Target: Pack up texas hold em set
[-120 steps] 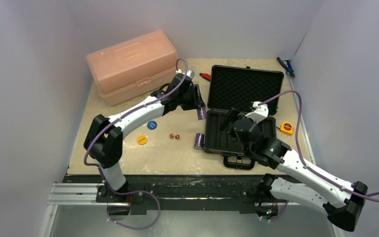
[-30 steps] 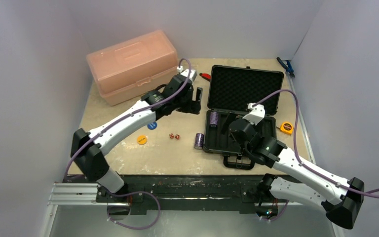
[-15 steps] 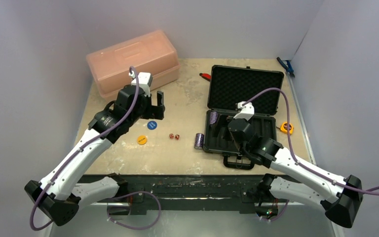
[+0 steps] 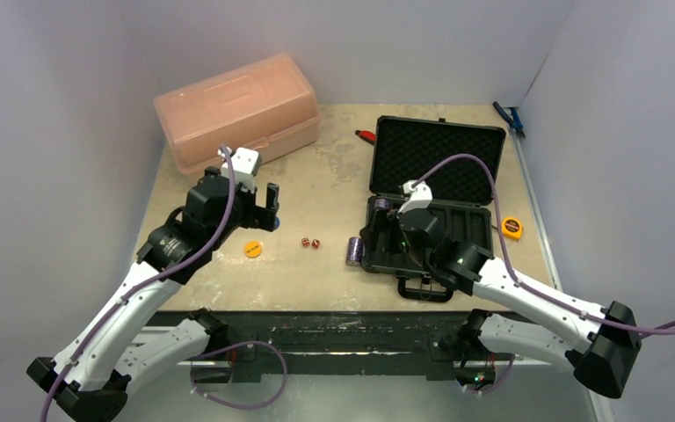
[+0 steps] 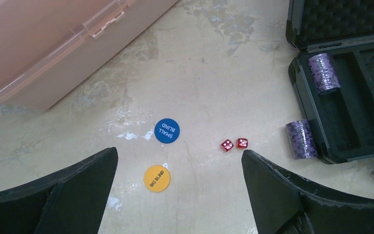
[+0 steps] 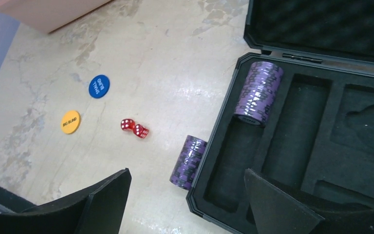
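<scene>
"SMALL BLIND" on the blue disc (image 5: 167, 130), "BIG BLIND" on the orange disc (image 5: 157, 178).

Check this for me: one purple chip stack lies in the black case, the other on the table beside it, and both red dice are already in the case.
Not quite. The red dice lie on the table, between the orange disc and the loose chip stack, not in the black case. The right wrist view shows it; the rest holds.

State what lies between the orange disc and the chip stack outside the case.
Two red dice, side by side; clearest in the left wrist view.
</scene>
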You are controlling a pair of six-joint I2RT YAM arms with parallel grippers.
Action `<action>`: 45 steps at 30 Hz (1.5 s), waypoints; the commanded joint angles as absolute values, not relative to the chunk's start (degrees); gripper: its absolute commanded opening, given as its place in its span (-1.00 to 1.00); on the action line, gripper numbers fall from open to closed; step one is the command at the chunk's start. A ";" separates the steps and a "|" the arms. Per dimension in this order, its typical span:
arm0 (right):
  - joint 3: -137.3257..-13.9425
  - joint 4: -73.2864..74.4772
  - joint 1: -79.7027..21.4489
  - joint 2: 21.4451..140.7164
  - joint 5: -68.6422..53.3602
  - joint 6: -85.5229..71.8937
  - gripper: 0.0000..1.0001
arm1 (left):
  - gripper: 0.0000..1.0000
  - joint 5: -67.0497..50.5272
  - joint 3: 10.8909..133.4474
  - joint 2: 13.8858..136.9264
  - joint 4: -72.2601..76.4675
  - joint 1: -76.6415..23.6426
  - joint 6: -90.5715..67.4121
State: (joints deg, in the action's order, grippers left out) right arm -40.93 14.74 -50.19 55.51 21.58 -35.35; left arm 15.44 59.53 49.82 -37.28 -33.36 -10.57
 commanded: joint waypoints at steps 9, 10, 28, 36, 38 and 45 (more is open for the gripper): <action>-39.20 8.94 -50.10 59.03 12.37 -32.02 0.67 | 1.00 17.80 58.89 47.21 -34.87 -33.09 -7.82; -39.28 8.87 -50.10 59.52 12.25 -32.04 0.62 | 1.00 17.92 58.89 47.12 -34.94 -33.07 -7.74; -47.28 16.12 -50.01 76.15 25.82 -40.81 -0.13 | 1.00 17.38 59.15 47.97 -35.40 -33.13 -7.23; -48.67 15.89 -47.16 78.79 28.41 -40.15 -0.21 | 0.98 16.75 59.15 48.09 -35.60 -33.12 -7.12; -48.73 14.91 -45.82 79.20 27.63 -38.98 -0.22 | 0.97 16.51 59.15 48.14 -35.60 -33.12 -7.16; -48.43 12.09 -41.65 79.88 25.03 -36.15 -0.27 | 0.95 16.04 59.33 48.99 -35.60 -33.12 -7.03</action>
